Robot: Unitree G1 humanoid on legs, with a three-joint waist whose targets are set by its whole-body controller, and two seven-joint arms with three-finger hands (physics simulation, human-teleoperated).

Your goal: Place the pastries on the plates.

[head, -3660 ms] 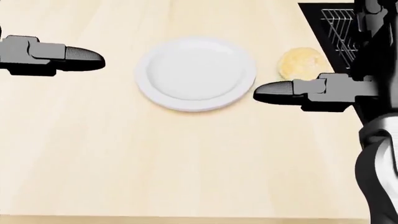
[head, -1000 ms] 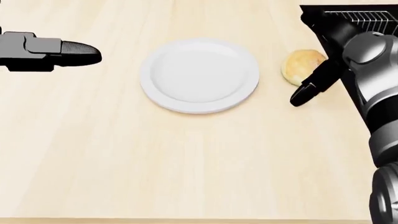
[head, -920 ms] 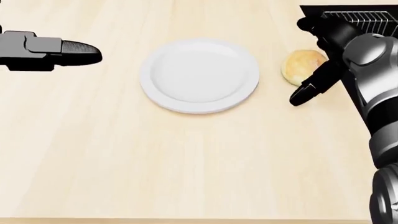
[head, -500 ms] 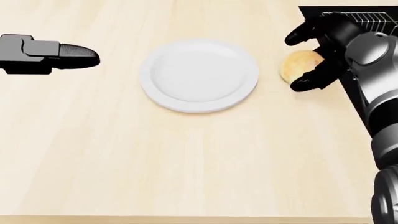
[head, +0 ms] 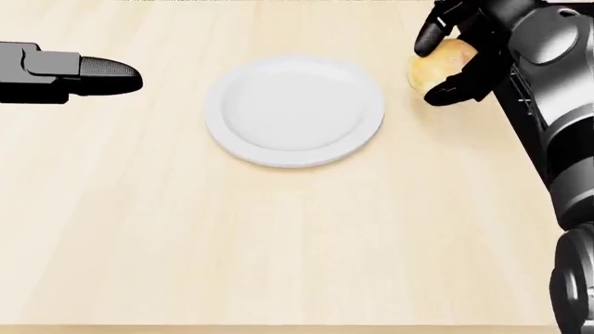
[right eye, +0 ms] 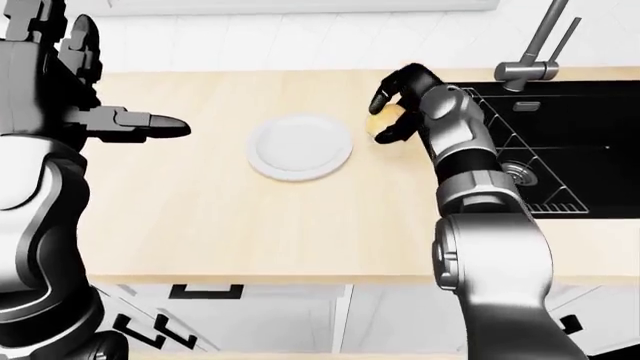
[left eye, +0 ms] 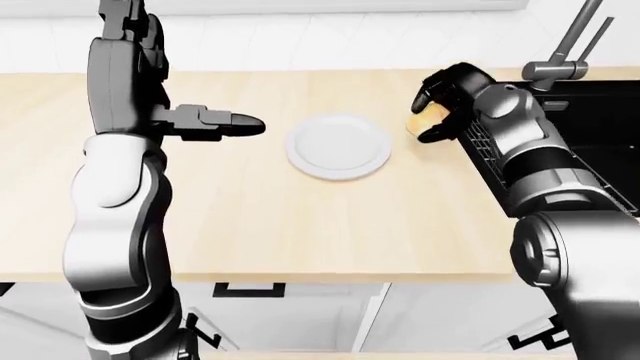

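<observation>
R hand (head: 448, 59) sits at the top right of the head view w/ its dark fingers (head: 432, 36) curled round the pastry (head: 434, 63): one finger hooks over the top edge, another presses in from the lower right side, so the round golden bun is gripped btwn them and only its left part shows. Can't tell from the views whether the pastry rests on the table (head: 278, 243) or is just clear of it. R forearm runs down the right edge of the head view, over the rim of the black sink (right eye: 560, 142); in the right-eye view the sink has a wire rack inside and a metal faucet (right eye: 530, 52) at its upper edge. Just left of the pastry, apart from it, lies the white plate (head: 295, 111), round, flat on the light wood table, nothing on it. Well left of the plate, L hand (head: 88, 75) hovers at the left edge of the head view, fingers straight and pointing right toward the plate, holding nothing, not closed on anything. In the eye views the L arm rises from the bottom left, upright along the left side, w/ the hand sticking out to the right. White cabinet fronts (left eye: 300, 315) w/ dark handles show below the table edge; a pale wall runs along the top.
</observation>
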